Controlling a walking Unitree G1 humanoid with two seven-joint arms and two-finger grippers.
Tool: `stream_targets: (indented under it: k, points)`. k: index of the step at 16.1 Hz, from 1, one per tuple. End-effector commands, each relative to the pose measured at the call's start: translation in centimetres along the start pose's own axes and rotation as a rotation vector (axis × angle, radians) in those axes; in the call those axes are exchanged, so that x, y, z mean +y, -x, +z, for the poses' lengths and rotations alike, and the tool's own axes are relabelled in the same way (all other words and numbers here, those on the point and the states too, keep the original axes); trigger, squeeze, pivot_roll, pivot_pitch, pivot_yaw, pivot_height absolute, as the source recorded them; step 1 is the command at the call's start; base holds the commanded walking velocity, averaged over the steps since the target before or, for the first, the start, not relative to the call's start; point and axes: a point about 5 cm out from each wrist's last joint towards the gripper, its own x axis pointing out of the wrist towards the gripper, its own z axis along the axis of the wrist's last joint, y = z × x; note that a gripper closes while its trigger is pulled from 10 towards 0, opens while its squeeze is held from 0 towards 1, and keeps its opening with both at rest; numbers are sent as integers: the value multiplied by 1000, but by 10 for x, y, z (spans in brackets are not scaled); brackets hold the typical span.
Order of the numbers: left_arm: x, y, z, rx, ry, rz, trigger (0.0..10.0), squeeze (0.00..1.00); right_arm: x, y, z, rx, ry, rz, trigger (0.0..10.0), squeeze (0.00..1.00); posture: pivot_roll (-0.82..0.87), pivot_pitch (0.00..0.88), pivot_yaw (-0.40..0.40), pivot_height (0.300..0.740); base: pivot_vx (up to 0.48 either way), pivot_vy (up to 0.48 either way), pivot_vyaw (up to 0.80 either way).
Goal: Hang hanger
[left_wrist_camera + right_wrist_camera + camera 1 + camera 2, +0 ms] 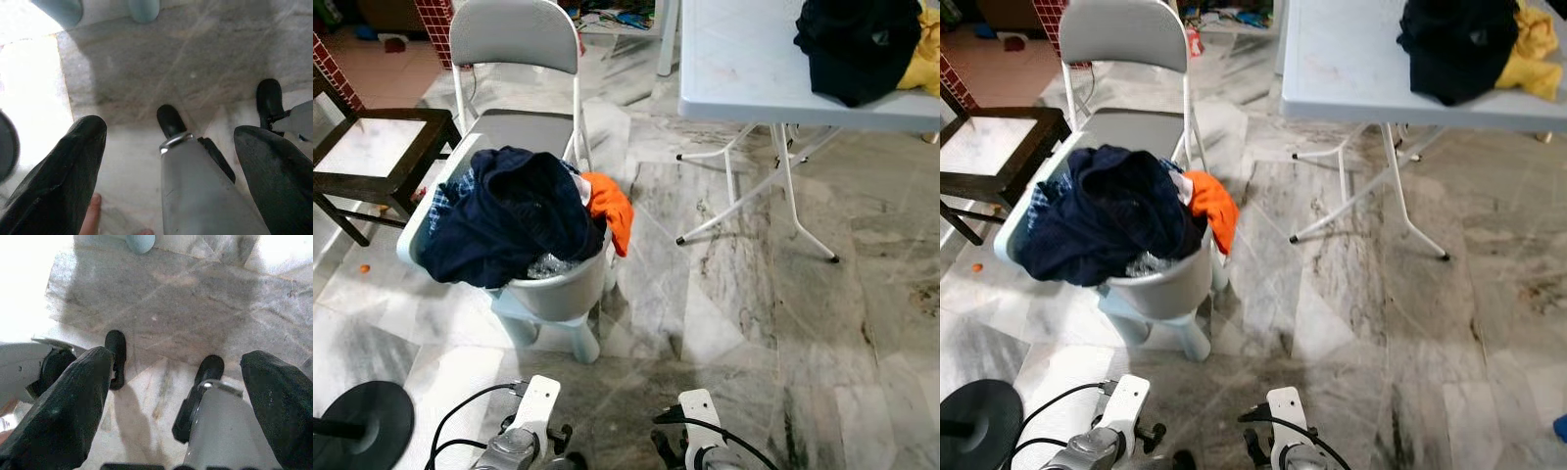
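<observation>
Marble floor lies beneath both grippers, left gripper (168, 147) and right gripper (178, 396), fingers spread, holding nothing. No hanger can be made out. Ahead stands 1 laundry basket (558, 289); search it first, approaching slowly.

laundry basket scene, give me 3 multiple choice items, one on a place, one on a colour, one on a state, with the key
1. Where does the laundry basket stand?
A. on the white table
B. on the light blue stool before the grey folding chair
C. on the dark wooden chair

2. What colour is the cloth hanging over the basket's rim?
A. orange
B. green
C. pink

3. How are the left gripper and right gripper set?
A. both shut on a hanger
B. one holds cloth
C. both open, holding nothing

Key: 1 B, the folding chair rises right behind it; 2 A, bright orange beside the navy clothes; 3 C, the wrist views show spread fingers over bare floor.
</observation>
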Motion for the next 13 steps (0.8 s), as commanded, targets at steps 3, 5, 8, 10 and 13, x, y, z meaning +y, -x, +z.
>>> stream_targets:
  k: [3, 5, 8, 10, 13]
  points:
    - [2, 1, -3, 10, 7, -3, 10000, 0, 3, 0, -2, 4, 2, 6, 10000, 0, -75, 167, 21, 740, 368, 0, 0]
    - [2, 1, -3, 11, 3, -3, 10000, 0, 3, 0, -1, 5, 2, 6, 10000, 0, -75, 167, 22, 740, 353, 0, 0]
    - [2, 1, -2, 10, 3, -4, 10000, 0, 3, 0, -1, 6, 2, 5, 10000, 0, -75, 168, 22, 740, 300, 0, 0]
    - [4, 1, -3, 14, -14, 19, 10000, 0, 2, 0, -1, 4, 6, 4, 10000, 0, -71, 168, 19, 740, 0, 0, 0]
    - [5, 1, -4, 6, 4, 48, 10000, 0, 2, 1, 0, -26, 15, 1, 10000, 0, -67, 169, 17, 740, 0, 0, 0]
